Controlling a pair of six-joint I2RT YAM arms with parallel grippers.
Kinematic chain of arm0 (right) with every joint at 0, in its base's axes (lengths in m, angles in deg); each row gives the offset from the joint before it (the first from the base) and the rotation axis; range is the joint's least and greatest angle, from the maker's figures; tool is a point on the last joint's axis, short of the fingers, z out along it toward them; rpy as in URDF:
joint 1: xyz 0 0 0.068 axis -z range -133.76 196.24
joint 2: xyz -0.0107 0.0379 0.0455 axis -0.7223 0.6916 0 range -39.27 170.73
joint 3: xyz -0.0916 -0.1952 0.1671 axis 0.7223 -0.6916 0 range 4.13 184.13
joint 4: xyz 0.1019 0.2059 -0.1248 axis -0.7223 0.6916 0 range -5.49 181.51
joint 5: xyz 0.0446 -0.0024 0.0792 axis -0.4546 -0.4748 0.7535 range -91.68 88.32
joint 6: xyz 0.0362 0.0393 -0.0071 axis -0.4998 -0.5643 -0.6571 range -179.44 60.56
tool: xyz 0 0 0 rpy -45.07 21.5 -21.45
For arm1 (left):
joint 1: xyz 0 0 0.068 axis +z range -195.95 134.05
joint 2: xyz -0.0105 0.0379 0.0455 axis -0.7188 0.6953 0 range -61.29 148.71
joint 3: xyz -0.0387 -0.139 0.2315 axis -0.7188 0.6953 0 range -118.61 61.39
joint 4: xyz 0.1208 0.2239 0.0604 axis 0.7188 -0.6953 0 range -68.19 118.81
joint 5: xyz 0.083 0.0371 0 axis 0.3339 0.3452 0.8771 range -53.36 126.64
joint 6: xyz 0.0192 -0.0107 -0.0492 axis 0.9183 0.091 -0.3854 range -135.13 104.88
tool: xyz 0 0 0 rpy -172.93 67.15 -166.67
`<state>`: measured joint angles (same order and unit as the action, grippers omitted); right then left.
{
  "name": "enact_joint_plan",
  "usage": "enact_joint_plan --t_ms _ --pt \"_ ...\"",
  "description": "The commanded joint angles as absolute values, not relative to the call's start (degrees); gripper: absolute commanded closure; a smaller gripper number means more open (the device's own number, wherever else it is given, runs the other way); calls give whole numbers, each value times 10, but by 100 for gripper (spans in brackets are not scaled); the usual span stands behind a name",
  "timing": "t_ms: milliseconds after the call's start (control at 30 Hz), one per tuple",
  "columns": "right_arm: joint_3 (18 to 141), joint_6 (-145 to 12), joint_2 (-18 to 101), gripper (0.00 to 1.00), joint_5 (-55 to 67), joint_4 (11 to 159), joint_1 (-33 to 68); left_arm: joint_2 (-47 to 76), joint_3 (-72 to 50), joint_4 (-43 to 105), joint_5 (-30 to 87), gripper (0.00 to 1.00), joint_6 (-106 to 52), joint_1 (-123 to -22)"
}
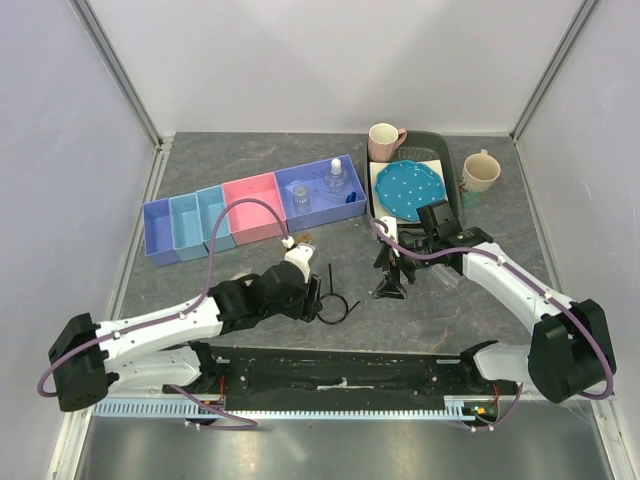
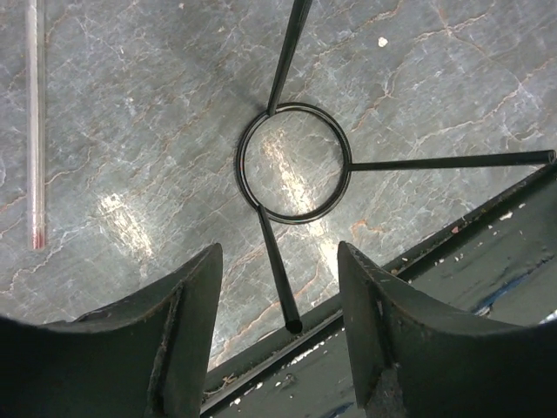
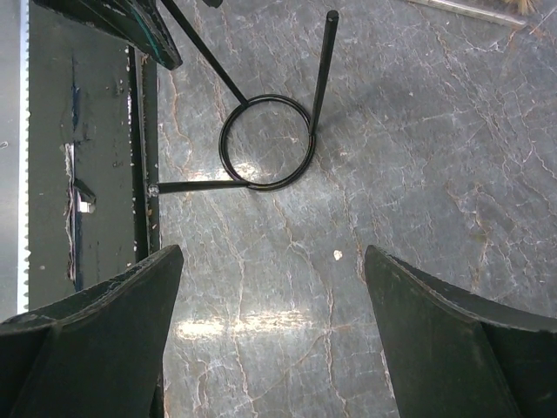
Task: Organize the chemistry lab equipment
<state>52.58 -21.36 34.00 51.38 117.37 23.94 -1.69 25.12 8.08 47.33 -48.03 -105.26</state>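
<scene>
Black three-legged wire loop [image 2: 273,252] lies upside down, legs up, on the grey marbled surface [image 2: 130,122], its near leg running lengthwise into the gap between the left fingers [image 2: 187,322], open and clear of it; right fingers [image 3: 113,331], spread wide, stand farther off.

Left arm [image 1: 150,335]: lying low, stretching rightward toward centre; left gripper [image 2: 278,252] pointing downward, jaws standing apart. Right arm [image 1: 510,285]: bending leftward from its base; right gripper [image 3: 274,252] pointing downward, jaws gaping wide, holding nothing.
</scene>
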Motion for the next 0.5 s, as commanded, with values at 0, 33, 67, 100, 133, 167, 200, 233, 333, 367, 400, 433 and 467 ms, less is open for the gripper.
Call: enact_joint_plan --t_ms 0,33,67,100,133,167,200,233,333,367,400,433,467 --pt "523 -217 346 7 524 1152 237 10 205 59 535 40 -492 -1071" --pt "523 -217 347 7 523 1151 237 15 203 53 539 42 -491 -1074" --pt "523 -217 347 7 523 1151 237 20 201 49 545 44 -490 -1074" --pt "523 -218 348 7 524 1150 237 23 196 47 546 46 -490 -1076" --pt "522 -218 348 7 522 1151 237 23 194 46 547 51 -489 -1077" --pt "522 -219 348 7 523 1151 237 30 191 45 548 53 -488 -1076" --pt "522 -220 348 7 523 1151 237 32 187 45 548 54 -487 -1076" --pt "522 -219 348 7 522 1151 237 36 184 42 548 56 -487 -1077" --pt "521 -219 347 7 521 1151 237 46 176 33 548 73 -486 -1077" --pt "520 -219 347 7 520 1151 237 48 174 31 548 79 -485 -1077" --pt "520 -219 346 7 521 1151 237 47 173 31 548 85 -486 -1077" --pt "519 -219 347 7 520 1151 237 46 172 31 548 94 -486 -1077" --pt "519 -220 346 7 519 1151 237 45 170 32 549 97 -487 -1077"
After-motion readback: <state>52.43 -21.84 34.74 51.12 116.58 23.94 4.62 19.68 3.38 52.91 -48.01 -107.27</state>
